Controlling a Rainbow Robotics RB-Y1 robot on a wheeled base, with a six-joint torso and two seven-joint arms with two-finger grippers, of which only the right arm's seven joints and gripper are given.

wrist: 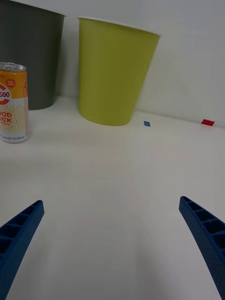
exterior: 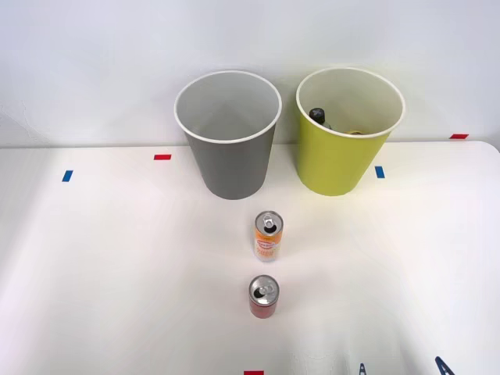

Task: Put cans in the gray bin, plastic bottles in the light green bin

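Two cans stand upright mid-table: an orange-and-white can (exterior: 268, 235) (wrist: 13, 103) and, nearer me, a dark red can (exterior: 263, 296). Behind them stand the gray bin (exterior: 230, 164) (wrist: 28, 61) and, to its right, the light green bin (exterior: 332, 160) (wrist: 115, 75). Inside the light green bin shows the black cap of a plastic bottle (exterior: 316, 115); the rest of it is hidden. My right gripper (exterior: 402, 369) (wrist: 112, 243) is open and holds nothing, low over the table's near right, right of the dark red can.
Small tape marks dot the white table: red (exterior: 162, 157) and blue (exterior: 67, 176) at the back left, blue (exterior: 380, 172) and red (exterior: 458, 136) at the back right. A white wall rises behind the bins.
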